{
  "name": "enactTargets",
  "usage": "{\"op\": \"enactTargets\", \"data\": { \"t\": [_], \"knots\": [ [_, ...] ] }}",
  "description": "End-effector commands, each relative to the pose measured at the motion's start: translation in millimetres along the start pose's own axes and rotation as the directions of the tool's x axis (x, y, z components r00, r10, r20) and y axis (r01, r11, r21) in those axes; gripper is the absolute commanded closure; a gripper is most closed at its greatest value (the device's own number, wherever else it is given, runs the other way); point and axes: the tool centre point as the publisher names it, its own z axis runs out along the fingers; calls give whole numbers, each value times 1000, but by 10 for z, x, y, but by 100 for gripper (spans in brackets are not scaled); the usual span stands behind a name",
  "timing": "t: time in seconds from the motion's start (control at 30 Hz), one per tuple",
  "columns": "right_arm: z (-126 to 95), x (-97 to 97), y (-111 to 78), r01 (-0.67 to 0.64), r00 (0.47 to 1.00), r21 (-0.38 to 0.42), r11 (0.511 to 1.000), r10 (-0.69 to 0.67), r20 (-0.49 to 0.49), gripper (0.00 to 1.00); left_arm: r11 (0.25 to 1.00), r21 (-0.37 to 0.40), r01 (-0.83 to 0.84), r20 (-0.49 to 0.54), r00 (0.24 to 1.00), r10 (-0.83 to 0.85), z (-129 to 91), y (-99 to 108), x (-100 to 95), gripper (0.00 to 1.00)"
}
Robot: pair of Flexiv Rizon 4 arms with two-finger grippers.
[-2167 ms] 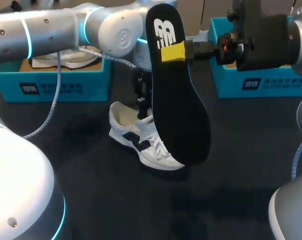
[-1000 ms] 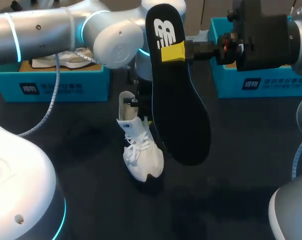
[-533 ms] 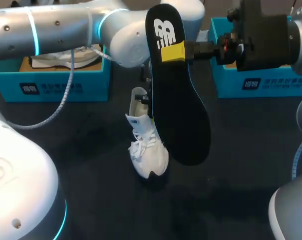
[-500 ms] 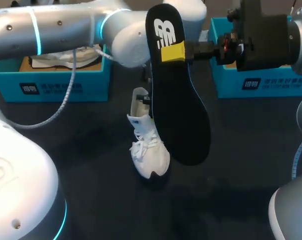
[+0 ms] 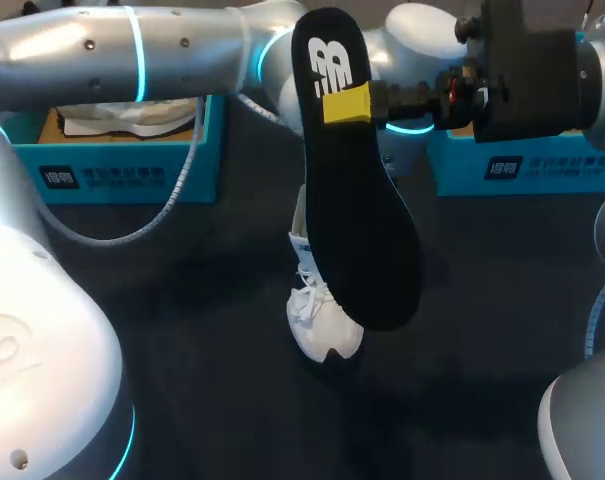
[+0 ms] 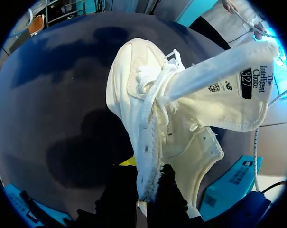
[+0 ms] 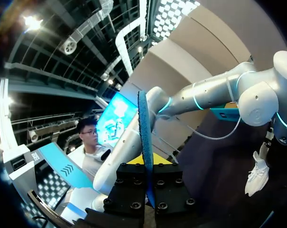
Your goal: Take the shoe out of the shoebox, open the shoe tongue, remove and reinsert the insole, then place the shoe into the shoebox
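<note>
Since the insole [image 5: 357, 200] is to be fed back in, it's held upright above the shoe [image 5: 322, 325], toe end down, clamped near the heel by the right jaws. The shoe is pinched at its collar by the left jaws, sole down; its opening is mostly hidden behind the insole.

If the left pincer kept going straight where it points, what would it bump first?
The left pincer grips the white shoe, held sole-down ahead of it. Pushing on would probably press the sole into the dark table; the gap is hard to judge.
</note>
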Motion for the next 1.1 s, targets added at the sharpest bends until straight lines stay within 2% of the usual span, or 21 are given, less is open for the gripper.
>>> {"op": "enactTargets", "data": {
  "t": [0.03,0.2,0.4,0.63,0.77,1.1],
  "knots": [
    [36,61,-75,-1,1000,-196,981,2,4,100,1000,9,-10,-44,999,10,58,20,-114,100],
    [36,61,-75,-1,1000,-196,981,2,4,100,1000,11,-8,-59,998,8,141,20,-179,100],
    [36,61,-75,-1,1000,-196,981,2,4,100,1000,19,14,-66,998,-12,131,-70,-107,100],
    [36,61,-75,-1,1000,-196,981,2,4,100,996,-45,78,-95,992,-82,57,-170,-17,100],
    [36,61,-75,-1,1000,-196,981,2,4,100,993,-56,102,-95,990,-107,55,-187,3,100],
    [36,61,-75,-1,1000,-196,981,2,4,100,998,-35,60,-120,991,-64,105,-246,35,100]
  ]
}}
